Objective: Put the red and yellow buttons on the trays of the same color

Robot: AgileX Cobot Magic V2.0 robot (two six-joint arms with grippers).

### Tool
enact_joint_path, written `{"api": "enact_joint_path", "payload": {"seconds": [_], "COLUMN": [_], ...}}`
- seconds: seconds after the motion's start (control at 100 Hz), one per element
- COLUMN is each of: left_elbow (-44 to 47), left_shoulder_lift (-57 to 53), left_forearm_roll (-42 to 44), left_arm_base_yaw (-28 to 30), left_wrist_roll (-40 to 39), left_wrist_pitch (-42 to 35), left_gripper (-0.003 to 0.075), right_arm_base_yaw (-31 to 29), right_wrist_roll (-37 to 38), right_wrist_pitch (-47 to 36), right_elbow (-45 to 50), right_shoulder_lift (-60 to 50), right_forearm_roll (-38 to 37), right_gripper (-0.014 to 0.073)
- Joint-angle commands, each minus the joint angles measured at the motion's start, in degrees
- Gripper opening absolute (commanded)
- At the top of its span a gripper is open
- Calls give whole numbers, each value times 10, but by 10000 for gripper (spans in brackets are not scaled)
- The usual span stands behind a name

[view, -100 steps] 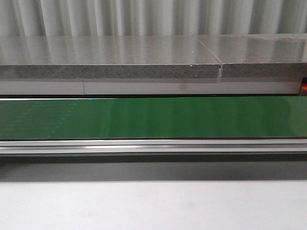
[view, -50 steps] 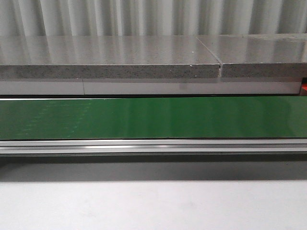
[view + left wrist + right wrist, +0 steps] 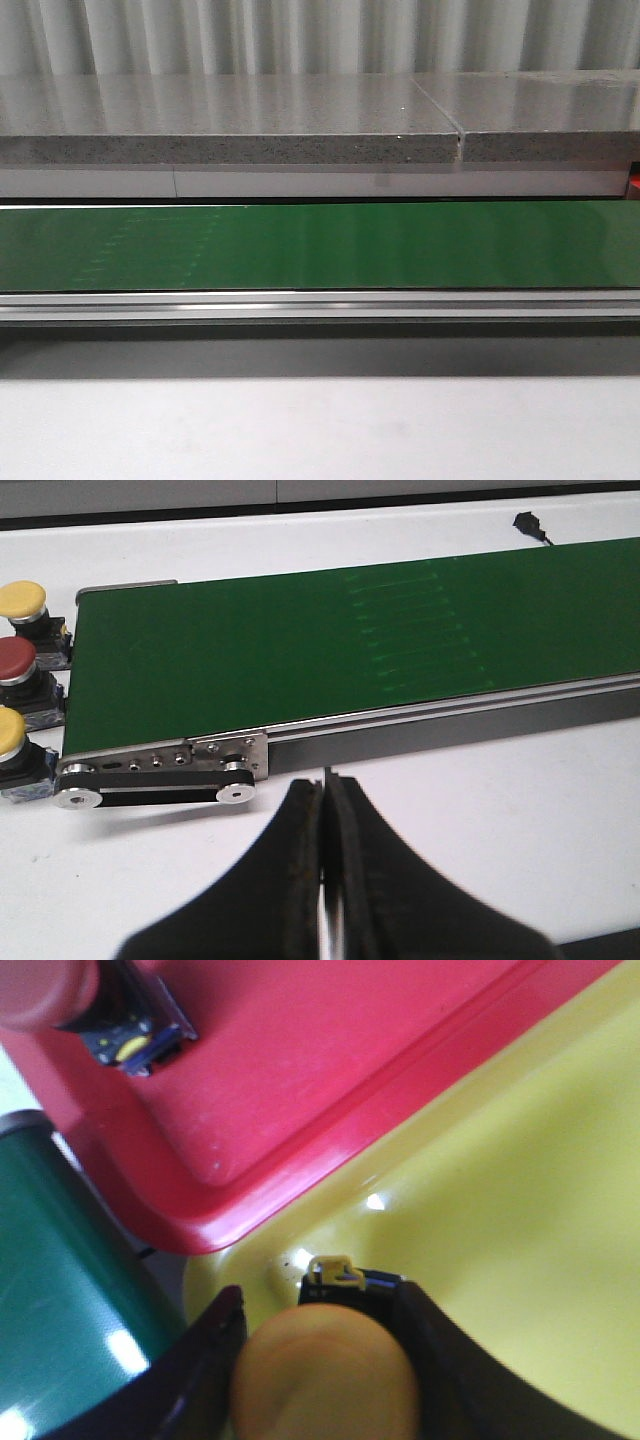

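Item one: green conveyor belt [image 3: 320, 245], which we see in the front view running across the full width, aluminium rail [image 3: 320, 303] along its near edge, speckled grey stone slab [image 3: 230, 120] behind it, white surface [image 3: 320, 430] in front. No arm shows in this view.

Item two: left gripper [image 3: 327, 880]. In the left wrist view we find its black jaws pressed together with nothing between them, hanging above the white surface just beside the belt's end roller bracket [image 3: 160, 775].

Item three: three buttons at the belt's end, seen in the left wrist view, set in a row and near one another: a yellow button at the far end [image 3: 22, 600], a red button in the middle [image 3: 17, 660], and a second yellow button at the near end [image 3: 8, 735], partly cut off by the frame edge.

Item four: right gripper [image 3: 325, 1360]. In the right wrist view we record its jaws clamped on a yellow-capped button [image 3: 325, 1380], held over the yellow tray [image 3: 500, 1210]; we cannot tell whether the button touches the tray.

Item five: red tray [image 3: 330, 1080], its rim lying against the yellow tray, carrying a red-capped button [image 3: 70, 995] near its corner.
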Motion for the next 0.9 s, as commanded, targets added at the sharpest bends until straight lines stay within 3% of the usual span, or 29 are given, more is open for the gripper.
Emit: {"api": "enact_joint_path", "payload": {"seconds": [0.0, 0.18, 0.3, 0.37, 0.69, 0.81, 0.89], "left_elbow": [-15, -15, -15, -15, -15, -15, -15], "left_shoulder_lift": [6, 6, 6, 6, 6, 6, 6], "left_forearm_roll": [-7, -7, -7, -7, -7, -7, -7], "left_arm_base_yaw": [-3, -3, -3, -3, -3, -3, -3], "left_wrist_roll": [1, 1, 1, 1, 1, 1, 1], "left_wrist_pitch": [-36, -36, -36, -36, -36, -36, -36], "left_gripper": [-20, -20, -20, -20, -20, -20, -20], "right_arm_base_yaw": [-3, -3, -3, -3, -2, 6, 21], "right_wrist_roll": [2, 1, 0, -5, -23, -41, -41], "right_wrist_pitch": [-29, -31, -27, -28, -27, -22, -16], "right_elbow": [-16, -16, -16, -16, -16, -16, -16], "right_shoulder_lift": [-6, 11, 11, 11, -38, -83, -112], "right_forearm_roll": [8, 8, 8, 8, 8, 8, 8], "right_gripper": [295, 318, 477, 516, 472, 381, 277]}}
